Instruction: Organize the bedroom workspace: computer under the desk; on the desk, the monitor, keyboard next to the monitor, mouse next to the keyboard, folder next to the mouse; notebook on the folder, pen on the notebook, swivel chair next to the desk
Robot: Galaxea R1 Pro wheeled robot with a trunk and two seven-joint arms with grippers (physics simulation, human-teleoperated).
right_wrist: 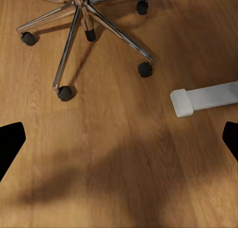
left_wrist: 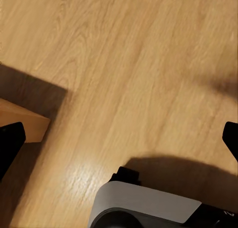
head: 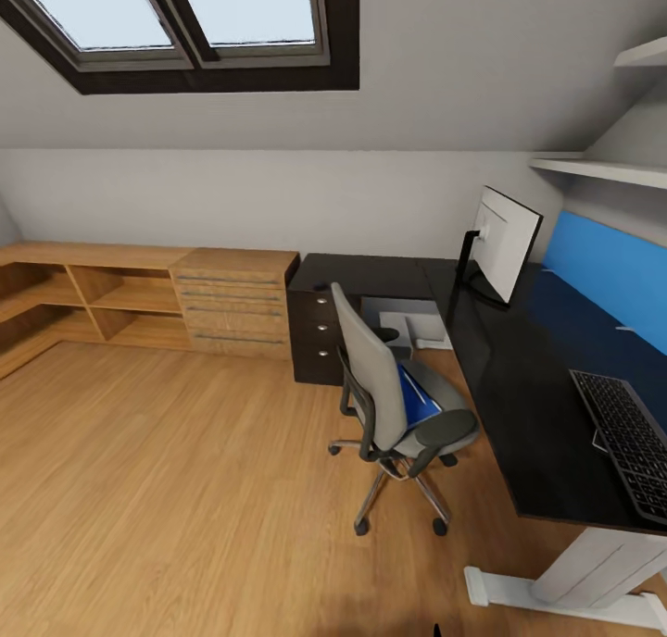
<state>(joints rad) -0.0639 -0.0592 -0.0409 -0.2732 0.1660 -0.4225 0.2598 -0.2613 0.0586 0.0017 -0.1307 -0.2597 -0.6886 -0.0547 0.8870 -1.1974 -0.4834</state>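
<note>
Folder [head: 419, 398] is lying on chair [head: 394, 405] seat, beside desk [head: 519, 387] edge. Keyboard [head: 630, 438] is sitting near desk's front corner w/ monitor [head: 505, 242] further back. Both grippers [left_wrist: 119, 138] [right_wrist: 119, 138] are gaping wide, holding nothing.

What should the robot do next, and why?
Probably roll closer to the swivel chair: the blue folder lies on its seat, and both pincers, left and right, hang open over bare floor, holding nothing.
</note>
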